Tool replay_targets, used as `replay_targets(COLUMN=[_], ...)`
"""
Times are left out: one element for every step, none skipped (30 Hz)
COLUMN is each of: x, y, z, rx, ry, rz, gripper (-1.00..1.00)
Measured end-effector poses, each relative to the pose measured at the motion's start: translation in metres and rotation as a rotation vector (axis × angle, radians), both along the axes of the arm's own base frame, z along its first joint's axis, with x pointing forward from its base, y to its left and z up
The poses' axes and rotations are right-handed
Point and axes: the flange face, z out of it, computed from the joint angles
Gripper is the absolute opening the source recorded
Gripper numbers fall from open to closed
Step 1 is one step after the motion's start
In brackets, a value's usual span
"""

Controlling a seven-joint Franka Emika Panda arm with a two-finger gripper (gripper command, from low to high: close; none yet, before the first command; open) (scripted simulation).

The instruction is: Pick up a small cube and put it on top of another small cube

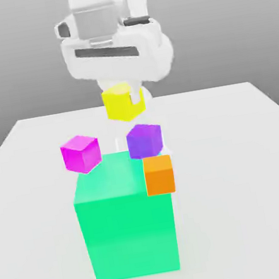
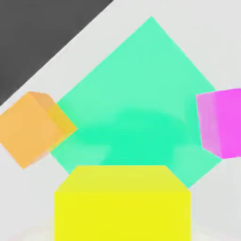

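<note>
Carry step: gripper (image 1: pixel 123 104) clamped shut on small plain bright yellow cube (image 1: pixel 122 103), lifted off bench (image 1: pixel 246 150). Next: descend squarely onto small purple cube (image 1: pixel 145 140) just below gripper.

We are looking at a simulated test scene, not a lived-in room. A plain white desk (image 1: pixel 246 150) stands against an even grey backdrop. On it we see flat-coloured blocks: 1 big green block (image 1: pixel 128 227), a magenta cube (image 1: pixel 80 154), an orange cube (image 1: pixel 159 174), a purple cube (image 1: pixel 145 140).
</note>
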Motion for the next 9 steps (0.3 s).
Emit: replay_targets(x=[-0.007, -0.010, -0.011, -0.011, -0.012, -0.013, -0.013, -0.013, -0.013], y=[0.004, 0.006, 0.007, 0.007, 0.007, 0.007, 0.007, 0.007, 0.007], z=[-0.003, -0.012, -0.023, -0.036, -0.050, -0.061, -0.061, -0.061, -0.061], rx=[-0.018, -0.026, -0.030, -0.032, -0.034, -0.034, -0.034, -0.034, -0.034], ry=[-0.004, -0.006, -0.007, -0.008, -0.008, -0.008, -0.008, -0.008, -0.008], rz=[-0.003, -0.005, -0.006, -0.006, -0.007, -0.007, -0.007, -0.007, -0.007], gripper=[-1.00, -1.00, -1.00, -1.00, -1.00, 1.00, 1.00, 1.00, 1.00])
